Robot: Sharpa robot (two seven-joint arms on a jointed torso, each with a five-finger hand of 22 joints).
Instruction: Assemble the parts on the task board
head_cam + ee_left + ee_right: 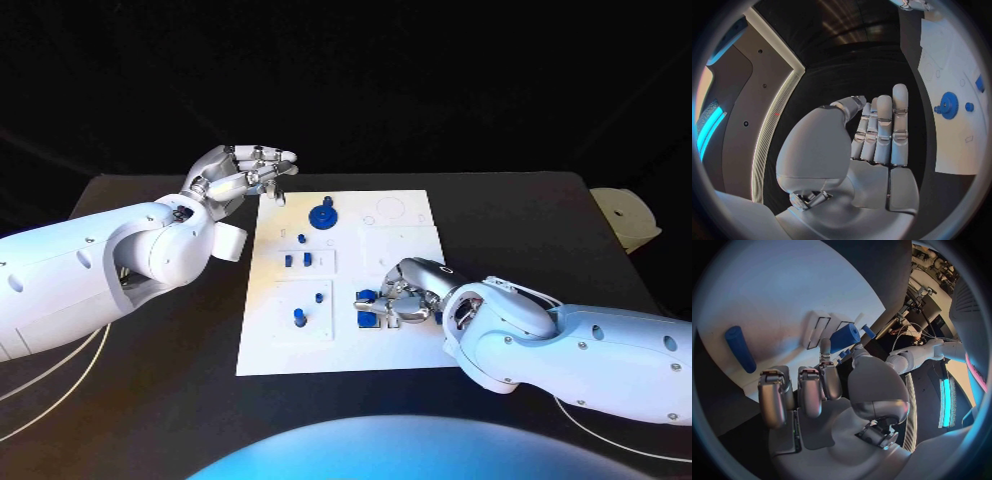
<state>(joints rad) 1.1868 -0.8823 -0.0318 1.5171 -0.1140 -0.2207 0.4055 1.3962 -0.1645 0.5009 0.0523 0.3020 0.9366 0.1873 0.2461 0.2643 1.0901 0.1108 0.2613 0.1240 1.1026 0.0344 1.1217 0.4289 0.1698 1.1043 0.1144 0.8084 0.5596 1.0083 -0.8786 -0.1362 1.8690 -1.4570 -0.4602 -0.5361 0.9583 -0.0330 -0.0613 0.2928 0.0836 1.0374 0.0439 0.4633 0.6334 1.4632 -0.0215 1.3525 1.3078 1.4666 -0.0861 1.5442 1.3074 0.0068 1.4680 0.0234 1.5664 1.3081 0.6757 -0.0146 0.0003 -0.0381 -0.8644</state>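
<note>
Surface: black table (534, 215), flat white task board (404, 350) at centre.
Left hand (238, 175): empty, fingers straight, beside board's far corner.
Right hand (408, 293): pinching small blue block (845, 336) over board's near part.
Blue toothed gear (325, 214): on board's far part.

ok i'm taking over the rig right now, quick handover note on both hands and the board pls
Left hand: raised off the far left corner of the task board, fingers nearly straight, holding nothing.
Right hand: low over the board's near right part, pinching a blue part at its fingertips.
Board: blue gear at the far middle, small blue parts down the left column.
Done: several parts look seated.
Left: place the pinched part; I can't tell which slots remain.
</note>
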